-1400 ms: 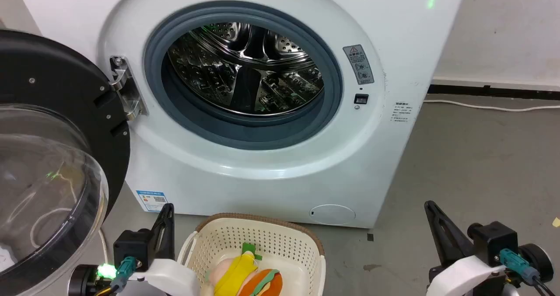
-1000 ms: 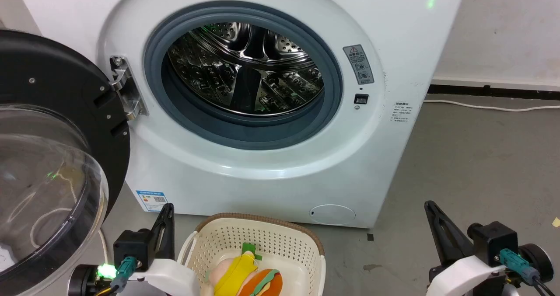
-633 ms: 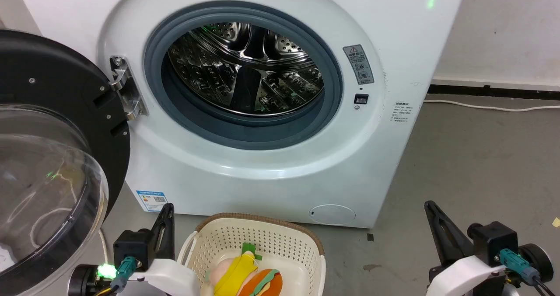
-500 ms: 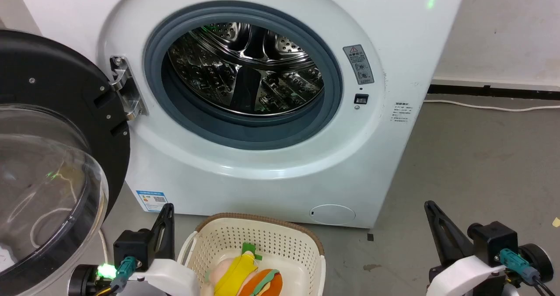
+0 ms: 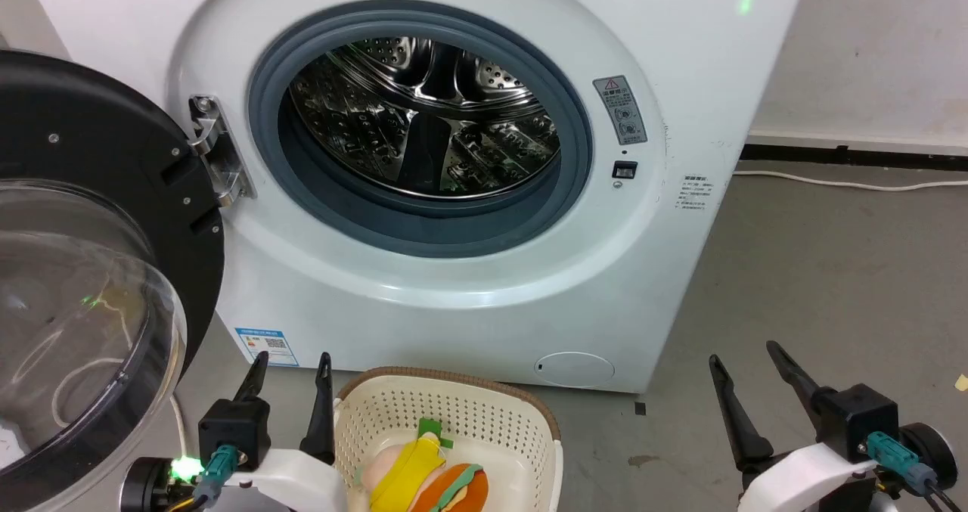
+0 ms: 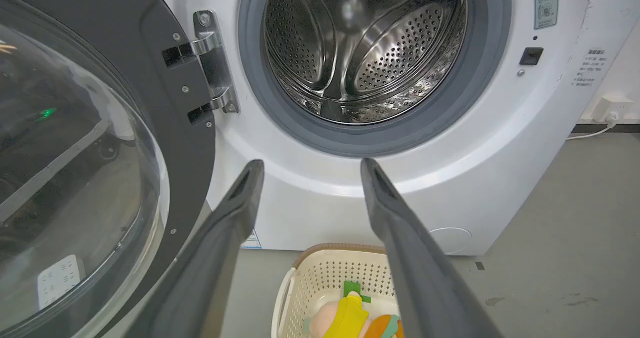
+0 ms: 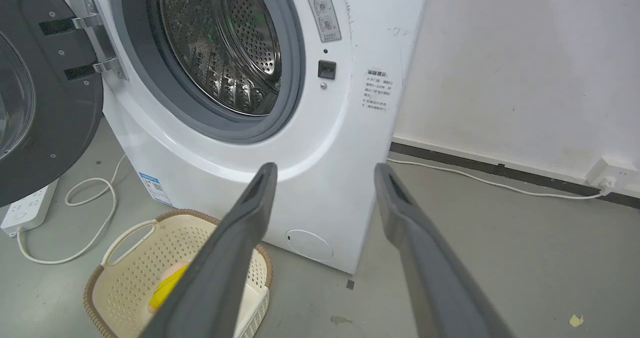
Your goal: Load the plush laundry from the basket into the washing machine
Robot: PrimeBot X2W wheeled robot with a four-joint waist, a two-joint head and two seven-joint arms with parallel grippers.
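The cream basket (image 5: pixel 454 410) sits on the floor in front of the white washing machine (image 5: pixel 454 300). Inside it lie the peach-pink doll in its yellow shirt (image 5: pixel 404 470) and the orange hamburger plush (image 5: pixel 457 491). The washer's steel drum (image 5: pixel 423 119) looks bare behind its grey seal. My left gripper (image 5: pixel 291 361) stands open just left of the basket, fingers up. Right of the basket, over the floor, my right gripper (image 5: pixel 745 353) is open. The basket (image 6: pixel 330 283) and the doll (image 6: pixel 345 318) also show between my left fingers (image 6: pixel 225 238). The basket (image 7: pixel 150 273) lies left of my right fingers (image 7: pixel 240 243).
The washer's black-rimmed clear door (image 5: pixel 83 285) is swung wide open at the left. A white power strip (image 7: pixel 25 210) and its looped cable (image 7: pixel 90 218) lie on the floor left of the machine. Another white cable (image 5: pixel 847 185) runs along the wall at right.
Both grippers have opened: each pair of fingers, together before, now stands spread apart. The basket, the plush toys and the washer have not moved.
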